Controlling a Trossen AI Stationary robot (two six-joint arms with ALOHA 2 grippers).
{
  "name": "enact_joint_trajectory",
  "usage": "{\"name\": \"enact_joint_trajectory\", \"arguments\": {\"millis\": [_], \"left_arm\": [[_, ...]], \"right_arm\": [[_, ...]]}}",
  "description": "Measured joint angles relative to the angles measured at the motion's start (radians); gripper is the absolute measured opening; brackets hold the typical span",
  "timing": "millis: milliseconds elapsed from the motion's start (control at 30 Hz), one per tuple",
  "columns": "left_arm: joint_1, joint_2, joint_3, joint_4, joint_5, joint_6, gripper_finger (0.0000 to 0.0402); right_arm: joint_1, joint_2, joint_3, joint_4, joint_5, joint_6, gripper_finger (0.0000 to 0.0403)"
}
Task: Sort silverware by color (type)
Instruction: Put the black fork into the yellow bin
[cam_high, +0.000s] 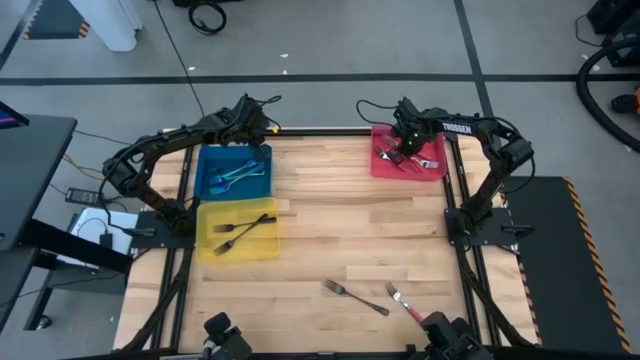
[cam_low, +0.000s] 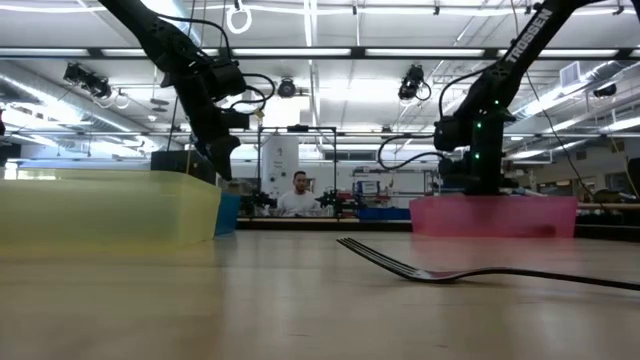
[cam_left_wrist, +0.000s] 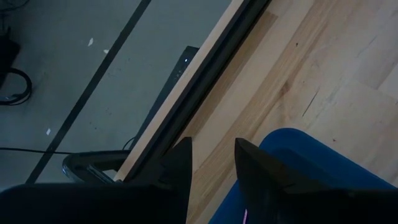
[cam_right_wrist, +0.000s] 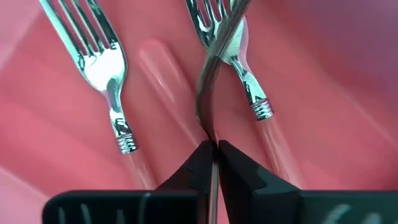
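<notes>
You're dropping a fork (cam_right_wrist: 214, 93) into the red tray (cam_high: 380, 165): right fingers (cam_right_wrist: 239, 171) barely pinch it; close them fully next.

Robotics lab in an open industrial hall

Long strip lights (cam_low: 330, 52) are glowing under a high ceiling, a person (cam_low: 297, 195) is sitting at far workbenches, black cables (cam_high: 207, 16) are trailing over the grey taped concrete floor (cam_high: 330, 40), and a pale wooden butcher-block counter (cam_high: 330, 235) is carrying two dark robot arms.
</notes>
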Motion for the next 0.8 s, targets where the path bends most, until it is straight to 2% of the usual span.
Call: {"name": "enact_joint_trajectory", "arguments": {"millis": [200, 367, 600, 800], "left_arm": [[0.0, 0.0, 0.0, -0.001, 0.0, 0.0, 0.0121], [0.0, 0.0, 0.0, -0.001, 0.0, 0.0, 0.0121], [0.0, 0.0, 0.0, -0.001, 0.0, 0.0, 0.0121], [0.0, 0.0, 0.0, -0.002, 0.0, -0.001, 0.0121]], "right_arm": [[0.0, 0.002, -0.002, 0.005, 0.004, -0.015, 0.0045], [0.001, 0.002, -0.002, 0.036, 0.056, 0.006, 0.0046], [0.002, 0.003, -0.002, 0.031, 0.053, 0.003, 0.0007], [0.002, 0.002, -0.002, 0.031, 0.054, -0.012, 0.0004]]}}
